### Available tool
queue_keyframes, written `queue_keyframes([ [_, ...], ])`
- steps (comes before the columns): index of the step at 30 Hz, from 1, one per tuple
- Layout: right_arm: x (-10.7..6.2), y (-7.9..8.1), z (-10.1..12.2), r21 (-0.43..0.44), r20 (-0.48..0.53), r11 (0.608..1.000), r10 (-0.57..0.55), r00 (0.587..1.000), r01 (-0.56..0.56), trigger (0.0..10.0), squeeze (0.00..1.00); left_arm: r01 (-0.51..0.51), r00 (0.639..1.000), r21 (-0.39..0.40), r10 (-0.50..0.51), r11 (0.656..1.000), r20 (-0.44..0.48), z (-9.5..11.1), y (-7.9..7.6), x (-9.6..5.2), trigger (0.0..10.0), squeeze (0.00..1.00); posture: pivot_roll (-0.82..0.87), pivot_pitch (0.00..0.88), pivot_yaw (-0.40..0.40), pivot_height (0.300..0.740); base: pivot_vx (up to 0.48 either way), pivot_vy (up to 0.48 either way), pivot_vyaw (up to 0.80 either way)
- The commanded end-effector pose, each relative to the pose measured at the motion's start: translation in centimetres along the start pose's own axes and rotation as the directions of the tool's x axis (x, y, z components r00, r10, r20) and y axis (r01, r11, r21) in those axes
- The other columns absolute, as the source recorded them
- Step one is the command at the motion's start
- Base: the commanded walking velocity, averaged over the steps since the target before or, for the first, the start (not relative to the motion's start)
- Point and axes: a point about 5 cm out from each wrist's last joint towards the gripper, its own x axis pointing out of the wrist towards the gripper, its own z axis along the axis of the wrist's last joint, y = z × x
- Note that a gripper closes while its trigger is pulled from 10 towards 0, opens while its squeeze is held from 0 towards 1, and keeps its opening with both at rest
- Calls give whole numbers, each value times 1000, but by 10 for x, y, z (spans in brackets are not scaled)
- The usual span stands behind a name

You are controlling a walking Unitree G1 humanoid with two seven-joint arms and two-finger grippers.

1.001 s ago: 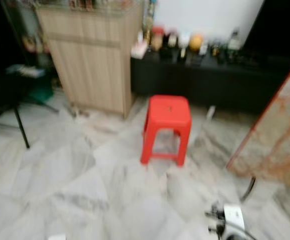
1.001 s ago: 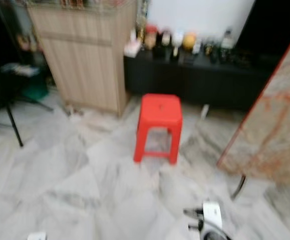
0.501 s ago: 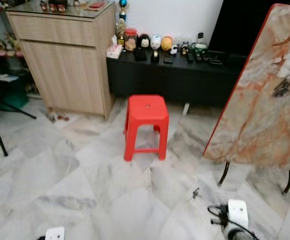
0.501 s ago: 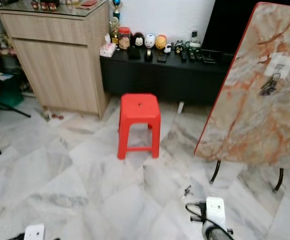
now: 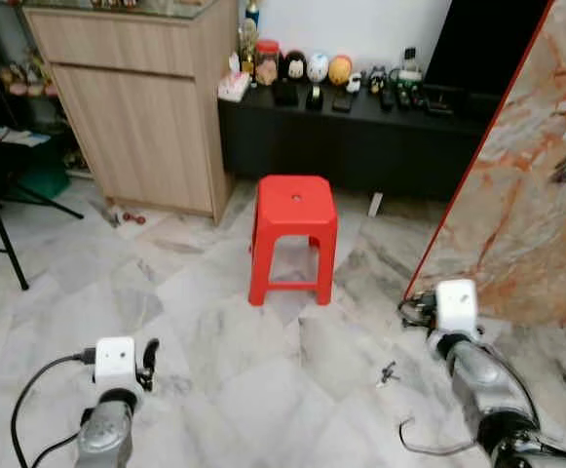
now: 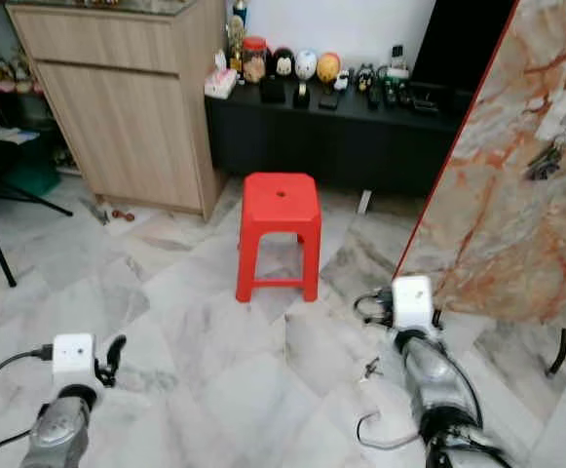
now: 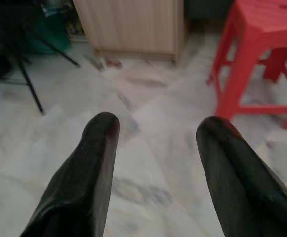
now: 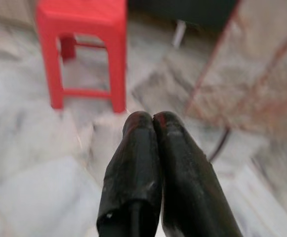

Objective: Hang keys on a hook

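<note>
One bunch of keys [image 6: 546, 156] hangs on the tilted marble tabletop [image 6: 497, 224]; light, jangly, best pinched by its ring. Left gripper [image 7: 155, 133] gapes apart, right gripper [image 8: 152, 121] pressed together, empty.

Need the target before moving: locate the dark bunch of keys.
The dark bunch of keys hangs high on the tilted marble-patterned board at the robot's right, beside a white label, right of the red plastic stool.
</note>
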Motion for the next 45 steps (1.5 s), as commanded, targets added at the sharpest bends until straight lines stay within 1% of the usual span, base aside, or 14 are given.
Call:
queue_keyframes([
  [1,3,-16,21,6,60,999,-35,998,35,10000,0,-3,997,29,1,1000,75,13,-1,1,10000,0,36,0,-78,740,0,0,0],
  [7,11,-12,44,-71,64,996,55,996,-51,10000,0,59,976,44,-67,997,208,44,-7,7,10000,0,35,0,-77,740,0,0,0],
  [13,17,13,72,-207,40,925,333,942,-318,10000,0,342,897,93,-355,935,265,82,-27,7,10000,0,36,0,-85,740,0,0,0],
  [14,16,29,85,-261,38,863,457,889,-433,10000,0,485,826,137,-503,864,254,97,-39,2,10000,0,38,5,-90,740,0,0,0],
  [15,15,35,89,-280,36,839,494,868,-466,10000,0,529,796,159,-552,834,247,102,-44,-1,10000,0,38,5,-90,740,0,0,0],
  [19,13,53,98,-343,6,764,584,812,-547,10000,0,646,702,210,-679,734,214,116,-58,-8,10000,0,43,14,-95,740,0,0,0],
  [20,13,53,98,-343,6,764,584,812,-547,10000,0,646,702,210,-679,734,214,116,-58,-8,10000,0,43,14,-95,740,0,0,0],
  [21,10,70,104,-372,-3,715,637,771,-592,10000,0,731,616,258,-774,632,150,118,-73,-18,10000,0,44,18,-97,740,0,0,0],
  [22,8,75,106,-376,-6,698,656,755,-610,10000,0,753,589,276,-799,598,124,119,-77,-21,10000,0,43,19,-97,740,0,0,0],
  [25,-3,95,108,-409,-30,605,740,672,-684,10000,0,832,502,218,-859,510,97,124,-91,-37,10000,0,40,25,-101,740,0,0,0],
  [28,-10,104,107,-411,-42,572,766,641,-710,10000,0,857,468,206,-881,472,72,125,-96,-44,10000,0,41,28,-103,740,0,0,0],
  [35,-18,120,116,-347,10,623,750,661,-701,10000,0,874,455,177,-890,452,26,125,-100,-56,10000,0,45,34,-108,740,0,0,0],
  [39,-20,121,128,-300,65,690,703,708,-658,10000,0,818,543,214,-839,533,16,130,-101,-52,10000,0,45,35,-109,740,0,0,0],
  [45,-26,128,136,-248,94,707,699,709,-663,10000,0,815,550,205,-835,541,19,134,-109,-56,10000,0,44,26,-103,740,0,0,0],
])
